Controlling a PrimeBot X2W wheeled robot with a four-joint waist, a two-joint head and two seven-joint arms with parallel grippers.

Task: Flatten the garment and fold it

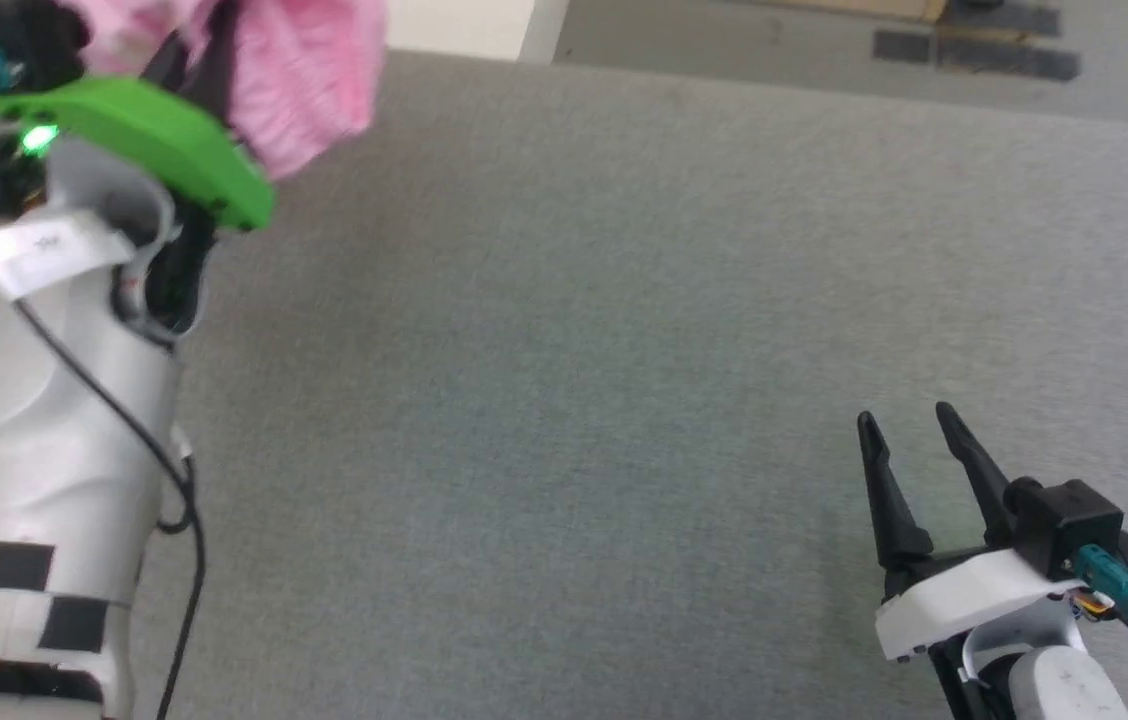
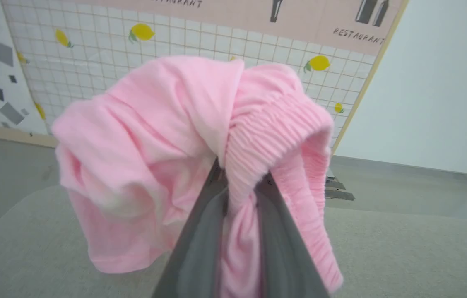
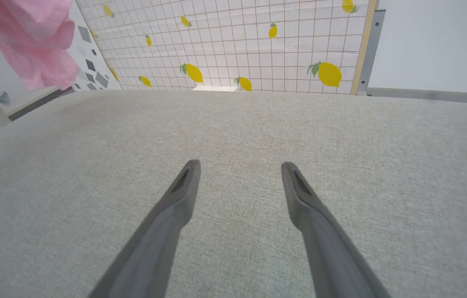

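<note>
1. The left hand [image 2: 239, 178] is clamped on the shorts [image 2: 155, 136]. Its two fingers [image 2: 200, 248] pinch a bunch of pink cloth between them.
2. The pinched part includes the ribbed waistband [image 2: 270, 128], which folds over the fingertips and drops down the right finger.
3. The shorts hang crumpled from that grip at the far left of the scene, above the counter [image 1: 564, 350]. One loose lobe sags to the left of the fingers.
4. In the right wrist view the lowest fold of the shorts appears clear of the counter.
5. In the head view the shorts cover the left fingertips, above the green plate [image 1: 144, 140] on that wrist, where a small green light glows.
6. The right hand [image 1: 904, 415] sits at the near right with its fingers spread apart and nothing between them.
7. It is low over bare grey counter, well apart from the shorts.
8. Behind the counter stands a tiled panel with lemons [image 3: 258, 54].
</note>
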